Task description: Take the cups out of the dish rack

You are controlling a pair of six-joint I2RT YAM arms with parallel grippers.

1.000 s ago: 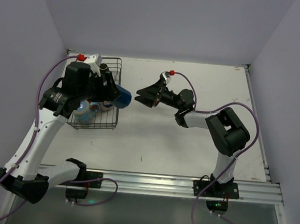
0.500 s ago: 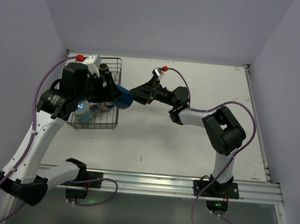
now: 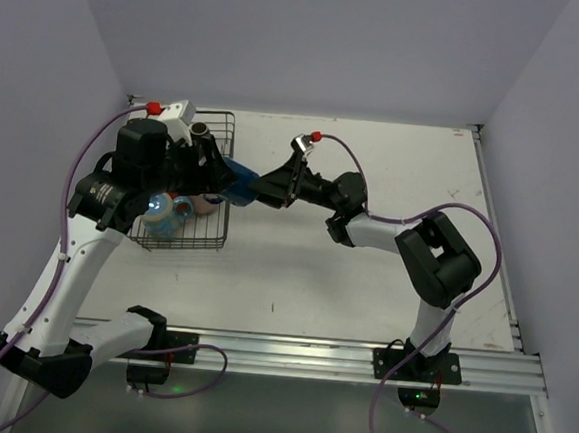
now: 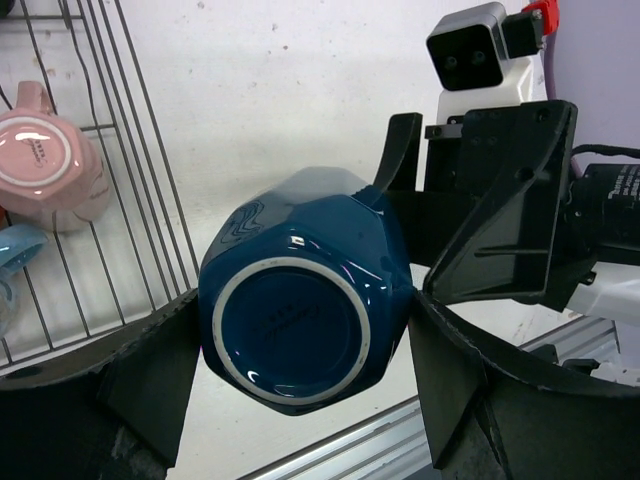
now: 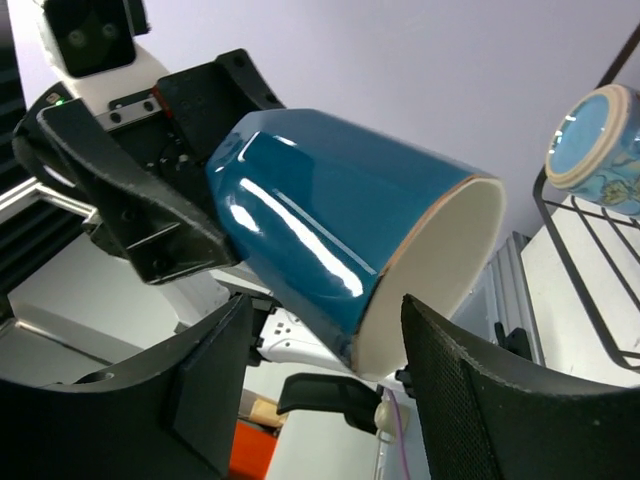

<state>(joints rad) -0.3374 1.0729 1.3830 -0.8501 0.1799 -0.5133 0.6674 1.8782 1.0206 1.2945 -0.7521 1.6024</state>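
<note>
The left arm arches over the dish rack, its left end effector clamped on a blue cup held sideways just beyond the rack's right edge. The right arm lies low toward the rack, and the right end effector straddles the cup's cream mouth; contact unclear. The left wrist view shows a pink cup inside the rack.

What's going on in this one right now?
The left gripper holds a dark blue cup on its side in the air just outside the dish rack. The right gripper has its fingers on either side of the cup's open end; whether they press on it yet is unclear. It looks like a handover. A pink cup and a light blue cup sit in the rack.
</note>
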